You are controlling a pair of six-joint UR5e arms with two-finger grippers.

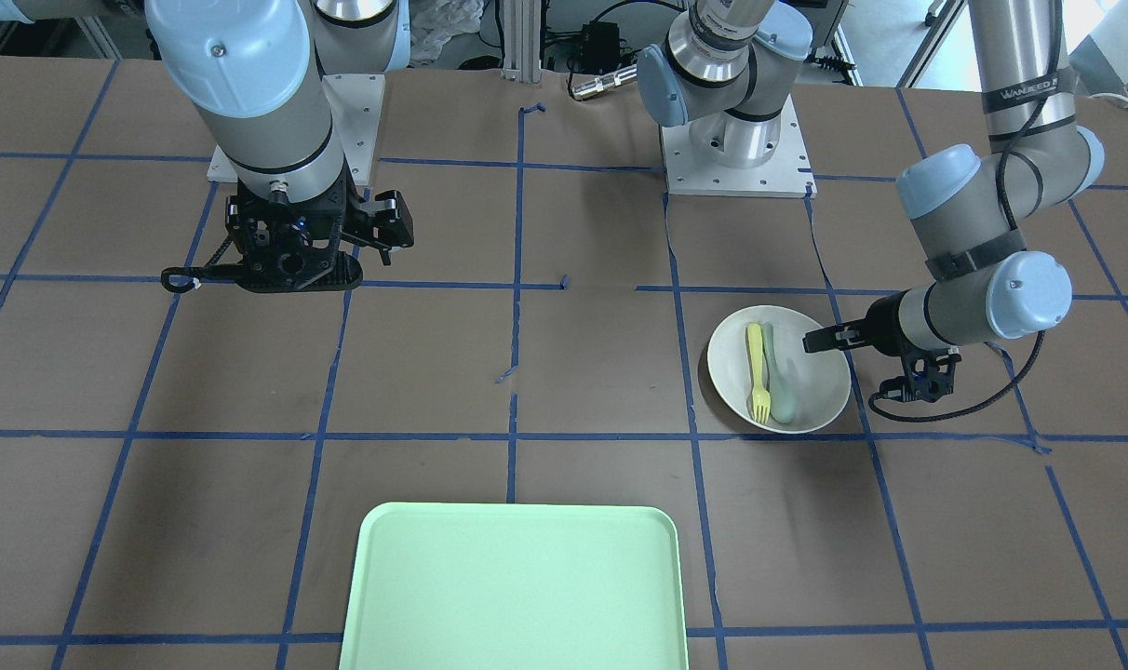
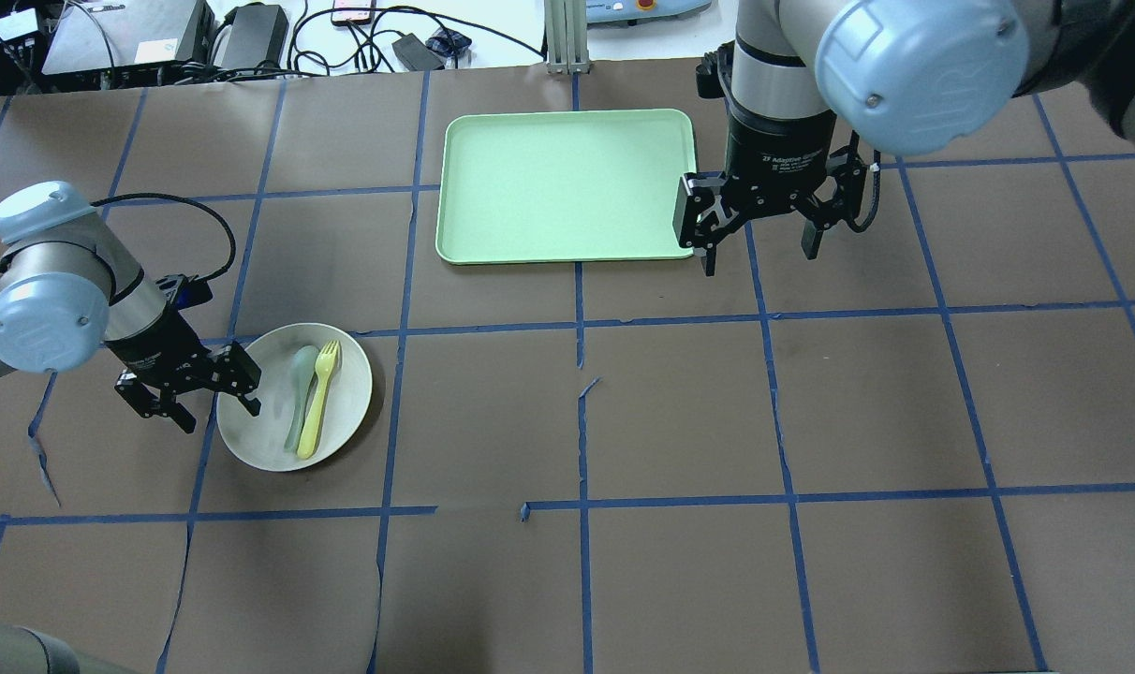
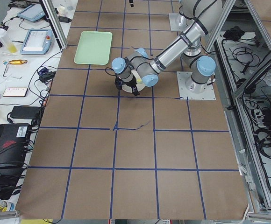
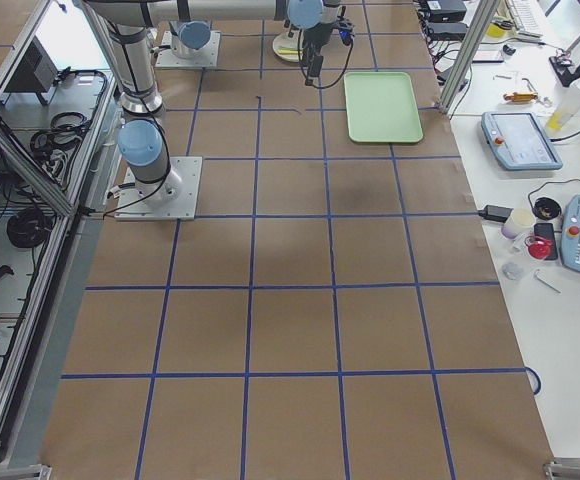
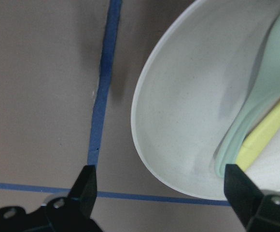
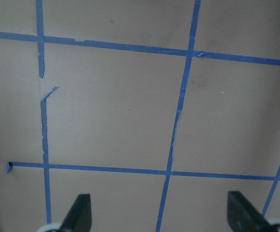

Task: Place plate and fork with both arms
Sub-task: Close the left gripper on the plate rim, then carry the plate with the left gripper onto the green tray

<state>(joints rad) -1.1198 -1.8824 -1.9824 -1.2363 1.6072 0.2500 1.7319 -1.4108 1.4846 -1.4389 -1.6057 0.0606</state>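
The off-white round plate [image 2: 347, 388] lies on the table at my left, also seen in the front view [image 1: 820, 391]. The pale-yellow fork [image 2: 319, 398] lies in it beside a grey-green spoon [image 2: 299, 393]. My left gripper [image 2: 219, 412] is open and low, one finger over the plate's inside and one outside its left rim. The left wrist view shows the plate's rim [image 5: 145, 145] between the fingertips, with the fork [image 5: 270, 133] at the right. My right gripper [image 2: 759, 255] is open and empty, held above the table just right of the tray.
A mint-green rectangular tray [image 2: 567, 187] lies at the far middle of the table, also in the front view [image 1: 517, 586]. Blue tape lines cross the brown table cover. The right wrist view shows only bare cover and tape below the right gripper [image 6: 160, 215].
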